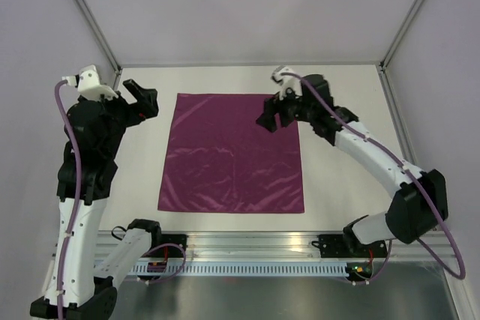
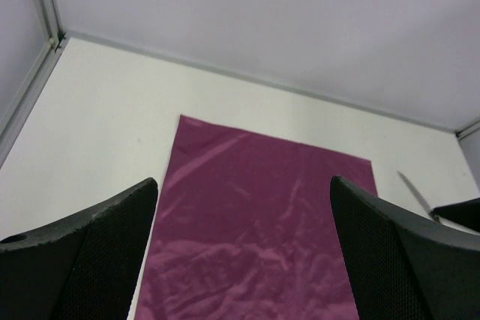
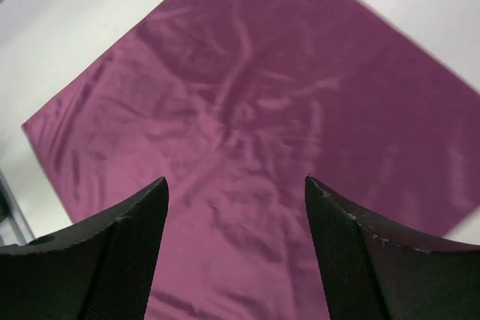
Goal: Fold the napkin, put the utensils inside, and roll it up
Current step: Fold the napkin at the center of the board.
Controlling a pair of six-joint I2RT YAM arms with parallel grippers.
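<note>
The plum-purple napkin (image 1: 232, 155) lies flat and unfolded in the middle of the white table. My left gripper (image 1: 147, 101) is open and empty above the table, just left of the napkin's far left corner. In the left wrist view the napkin (image 2: 255, 222) stretches away between the open fingers (image 2: 244, 178). My right gripper (image 1: 270, 119) is open and empty above the napkin's far right corner. The right wrist view shows only wrinkled cloth (image 3: 240, 110) between its fingers (image 3: 235, 178). A thin silvery blade, one of the utensils (image 2: 414, 192), shows past the napkin in the left wrist view. Its handle end runs into a dark shape. No utensils show in the top view.
The table (image 1: 337, 185) is walled by pale panels with metal posts at the far corners (image 1: 116, 65). A metal rail (image 1: 247, 249) with the arm bases and cables runs along the near edge. The right arm (image 1: 375, 159) reaches across the table's right side.
</note>
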